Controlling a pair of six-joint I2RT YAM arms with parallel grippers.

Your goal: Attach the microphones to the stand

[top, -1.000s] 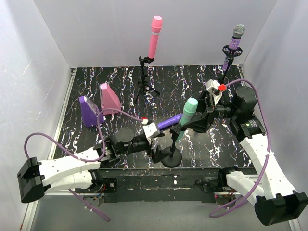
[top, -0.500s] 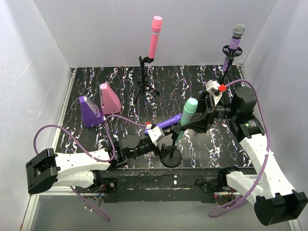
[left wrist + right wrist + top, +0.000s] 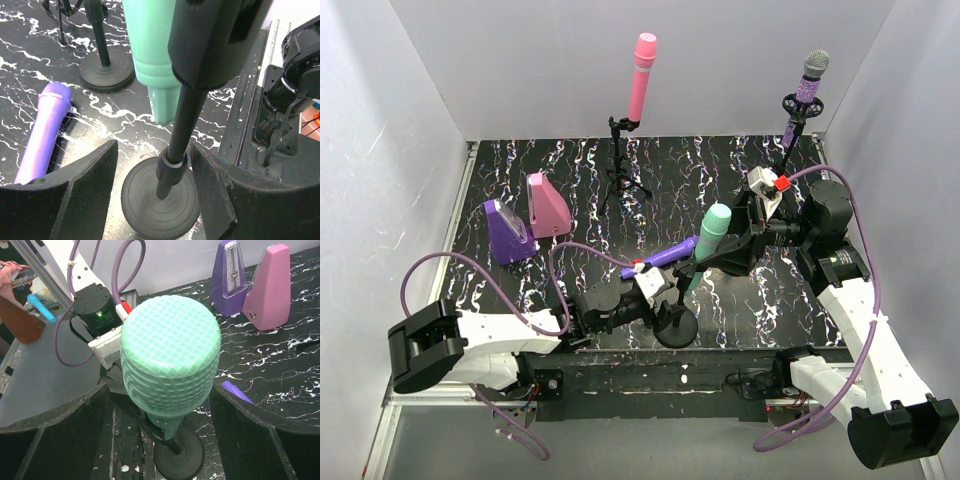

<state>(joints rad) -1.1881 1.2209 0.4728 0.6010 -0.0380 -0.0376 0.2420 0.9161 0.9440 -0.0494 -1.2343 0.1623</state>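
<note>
The mint green microphone (image 3: 710, 240) sits tilted in the clip of the near stand (image 3: 677, 328). My right gripper (image 3: 722, 254) is open, with a finger on each side of that microphone (image 3: 170, 355) and a gap at the body. My left gripper (image 3: 152, 145) is open low around the stand's pole (image 3: 172, 160), just above the round base. Its right finger is close to the pole collar and its left finger stands apart. The plain purple microphone (image 3: 665, 256) lies flat on the table beside the stand. The pink microphone (image 3: 642, 75) and the glittery purple one (image 3: 807, 95) stand in the far stands.
A purple wedge-shaped box (image 3: 507, 232) and a pink one (image 3: 547, 205) stand at the left of the marbled black table (image 3: 570, 165). White walls close in the back and both sides. Purple cables loop off both arms near the front edge.
My left arm has slid right toward the near stand and its jaws have narrowed around the pole. The right arm and the mint green microphone have stayed put.
</note>
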